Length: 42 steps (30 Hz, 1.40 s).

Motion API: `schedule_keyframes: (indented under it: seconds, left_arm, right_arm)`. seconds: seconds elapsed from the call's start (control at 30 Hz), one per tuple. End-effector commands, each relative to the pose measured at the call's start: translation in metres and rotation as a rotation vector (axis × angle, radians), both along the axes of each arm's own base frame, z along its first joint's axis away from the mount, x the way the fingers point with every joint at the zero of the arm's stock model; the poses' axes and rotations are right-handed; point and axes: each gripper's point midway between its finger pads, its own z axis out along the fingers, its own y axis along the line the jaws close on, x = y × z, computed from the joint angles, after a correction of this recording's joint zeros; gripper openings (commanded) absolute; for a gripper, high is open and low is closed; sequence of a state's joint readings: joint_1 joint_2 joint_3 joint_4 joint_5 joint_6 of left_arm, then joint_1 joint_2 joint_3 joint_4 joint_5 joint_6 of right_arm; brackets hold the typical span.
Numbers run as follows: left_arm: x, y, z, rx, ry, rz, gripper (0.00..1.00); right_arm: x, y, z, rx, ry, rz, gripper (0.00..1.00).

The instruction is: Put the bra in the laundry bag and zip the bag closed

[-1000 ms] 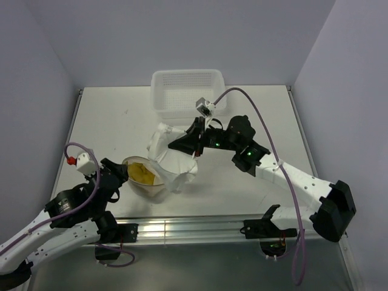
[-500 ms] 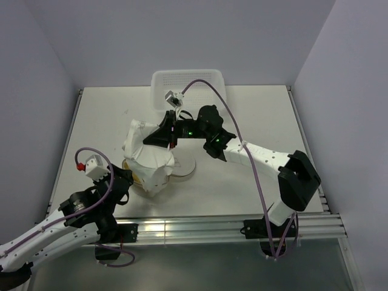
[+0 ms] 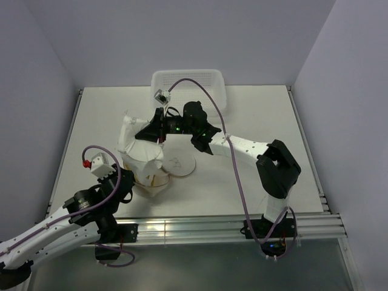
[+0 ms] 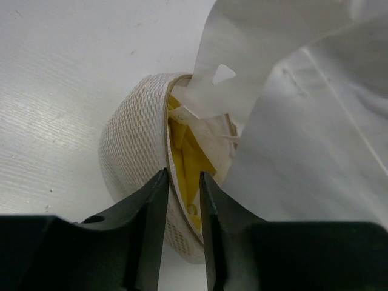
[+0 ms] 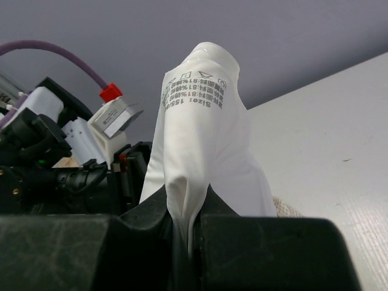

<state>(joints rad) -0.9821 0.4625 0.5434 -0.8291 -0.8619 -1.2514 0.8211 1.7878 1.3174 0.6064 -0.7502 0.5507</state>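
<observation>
The laundry bag point(image 4: 130, 142), round white mesh with a pinkish rim, lies on its side with its mouth open, and the mustard-yellow bra point(image 4: 189, 159) is inside. My left gripper point(image 4: 182, 191) is closing on the bag's rim; in the top view it point(image 3: 128, 185) is at the bag's point(image 3: 148, 187) left. A sliver of the bra point(image 3: 153, 179) shows there. The disc lid point(image 3: 177, 163) lies flat to the right. My right gripper point(image 5: 185, 224) is shut on a white cloth point(image 5: 203, 121) with a care label, held over the bag point(image 3: 142, 151).
A white perforated plastic basket point(image 3: 188, 85) stands at the back of the table, just behind the right arm. The right arm stretches across the table's middle towards the left. Walls close in the table on the left, back and right.
My right gripper has swung left with the white cloth, which now covers most of the bag and bra. The disc lid is uncovered. My left arm has shifted slightly, still on the rim.
</observation>
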Motion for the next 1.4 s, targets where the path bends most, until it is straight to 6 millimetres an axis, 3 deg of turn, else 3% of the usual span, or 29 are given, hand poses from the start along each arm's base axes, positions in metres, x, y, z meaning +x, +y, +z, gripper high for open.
schedule_keyframes:
  seconds: [0.0,0.13,0.17,0.2,0.37,0.4,0.47,0.57,0.8,0.93,1.1,1.13,1.23,1.37]
  left_arm:
    - [0.003,-0.007,0.001,0.01,0.004,-0.019,0.32]
    - [0.003,-0.011,0.005,0.012,-0.008,-0.051,0.12]
    - [0.003,-0.012,0.008,0.004,-0.018,-0.06,0.01]
    - [0.003,-0.012,0.009,-0.002,-0.022,-0.064,0.0]
    - [0.003,-0.014,0.014,-0.009,-0.031,-0.078,0.0]
    - [0.002,-0.014,0.015,-0.013,-0.032,-0.079,0.0]
    - [0.003,-0.015,0.018,-0.022,-0.04,-0.081,0.0]
    - [0.004,-0.02,0.028,-0.046,-0.067,-0.103,0.0]
    - [0.006,-0.018,0.05,-0.07,-0.119,-0.1,0.0]
    - [0.008,-0.02,0.058,-0.079,-0.143,-0.112,0.0]
    - [0.012,-0.028,0.058,-0.063,-0.162,-0.14,0.0]
    - [0.014,-0.033,0.061,-0.073,-0.173,-0.151,0.0]
    - [0.017,-0.039,0.067,-0.067,-0.191,-0.168,0.0]
    - [0.02,-0.037,0.069,-0.051,-0.211,-0.155,0.0]
  right_arm:
    - [0.012,0.006,0.026,0.064,-0.093,-0.026,0.0]
    - [0.022,0.008,0.025,0.065,-0.144,-0.063,0.0]
    - [0.025,0.009,0.025,0.071,-0.152,-0.082,0.0]
    - [0.027,0.01,0.022,0.068,-0.152,-0.09,0.0]
    - [0.031,0.012,0.011,0.059,-0.177,-0.095,0.0]
    - [0.029,0.011,0.0,0.05,-0.164,-0.094,0.0]
    - [0.026,0.006,0.003,0.08,-0.175,-0.105,0.0]
    - [0.022,-0.001,-0.016,0.063,-0.149,-0.127,0.0]
    - [-0.013,-0.016,-0.065,-0.006,-0.078,-0.162,0.0]
    - [-0.026,-0.02,-0.081,-0.065,-0.043,-0.181,0.0]
    - [-0.052,-0.008,-0.111,-0.154,-0.024,-0.135,0.0]
    - [-0.055,-0.006,-0.126,-0.2,-0.005,-0.129,0.0]
    - [-0.061,-0.002,-0.144,-0.256,0.012,-0.125,0.0]
    - [-0.071,-0.007,-0.154,-0.297,0.011,-0.117,0.0]
